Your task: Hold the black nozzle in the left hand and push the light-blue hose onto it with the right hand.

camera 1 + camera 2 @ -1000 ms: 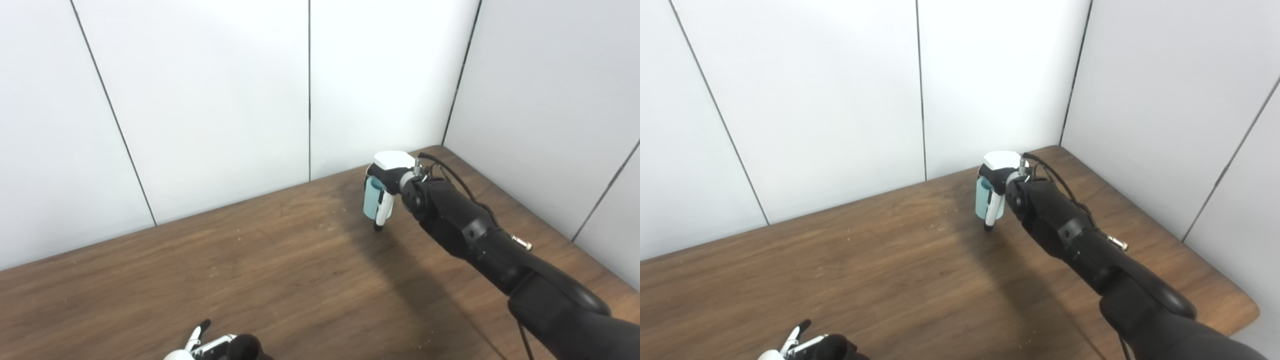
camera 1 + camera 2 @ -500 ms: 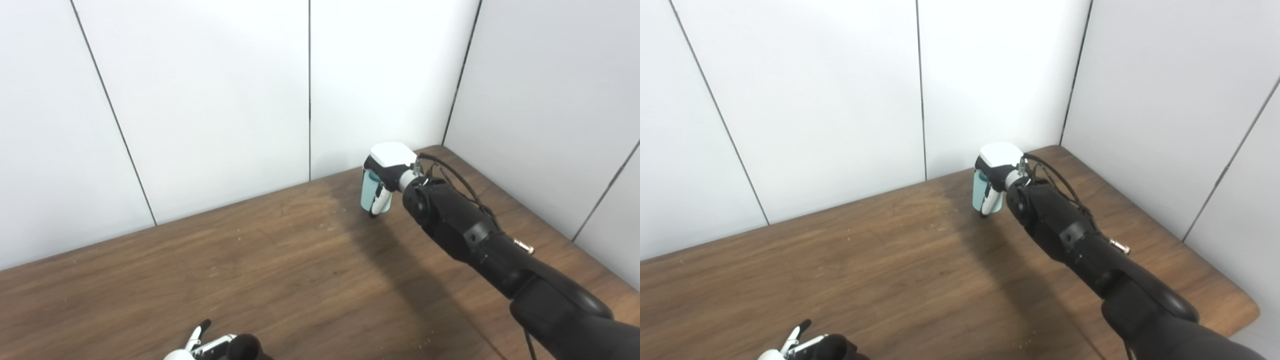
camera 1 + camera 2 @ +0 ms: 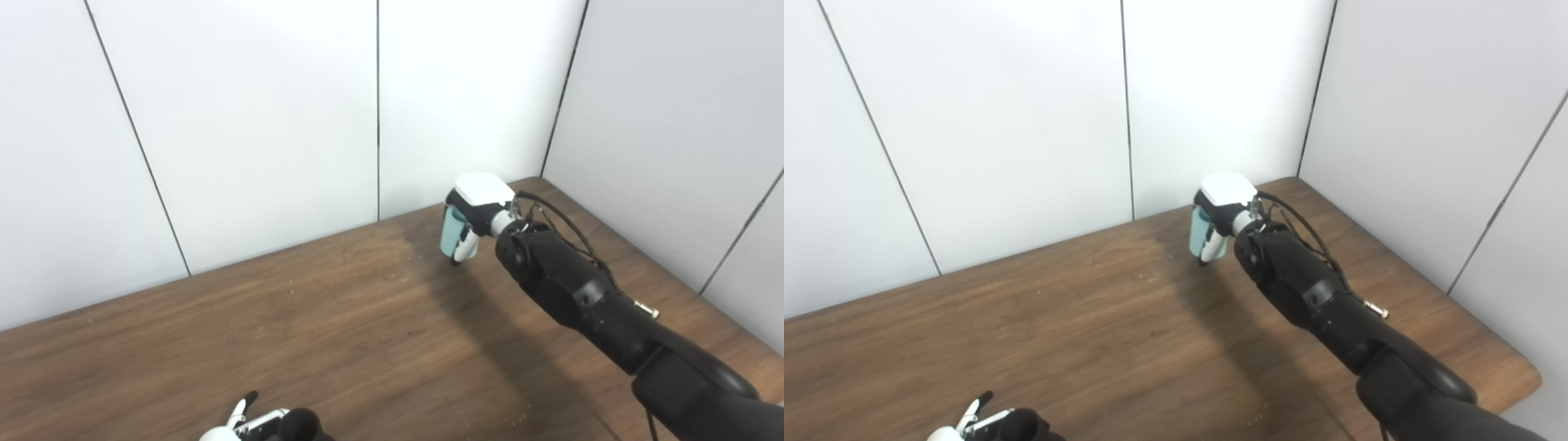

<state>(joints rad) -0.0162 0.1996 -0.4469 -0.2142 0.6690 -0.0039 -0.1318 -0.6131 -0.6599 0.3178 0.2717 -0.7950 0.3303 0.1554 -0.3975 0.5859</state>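
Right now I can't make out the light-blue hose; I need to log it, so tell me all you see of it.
The light-blue hose piece is a short, smooth, plastic-looking tube, held roughly upright in the right hand above the far right of the wooden table. White fingers wrap its near side; its top is hidden.

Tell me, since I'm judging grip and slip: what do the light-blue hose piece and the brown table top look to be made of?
The light-blue hose piece in the right hand looks like soft plastic or rubber: even pale colour, matte, no glare; too small to be sure. The brown table top looks like wood or wood-grain laminate: long dark grain streaks, dull sheen.
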